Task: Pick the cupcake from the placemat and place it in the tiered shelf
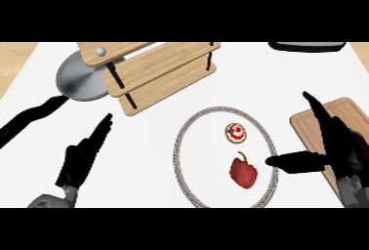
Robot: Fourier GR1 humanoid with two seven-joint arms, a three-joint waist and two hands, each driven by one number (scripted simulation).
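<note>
While the right hand [337, 146] sits open at the right side, fingers straight and pointing up-screen, thumb sticking out left with its tip over the placemat's rim, it holds nothing. Just left of that thumb lies the round white placemat [186, 128] with a grey speckled border. On it, the cupcake [235, 133] is up and left of the thumb tip, small, round, tan edge with white and red frosting seen from above, untouched. A glossy red bell pepper [243, 172] with a short dark stem lies just left of the thumb, below the cupcake. Under the right hand, a light wooden cutting board [310, 128] with rounded corners. Left hand [85, 155] is open too, fingers straight, resting at lower left, well apart from the placemat. Above and right of it, the tiered shelf [155, 71]: flat pale wood planks, thin black posts, tilted on the white counter [238, 88]. A grey metal pan [81, 78] with long black handle lies partly under the shelf's left end. Dark rounded object [306, 46] at the top edge, cannot tell what.
</note>
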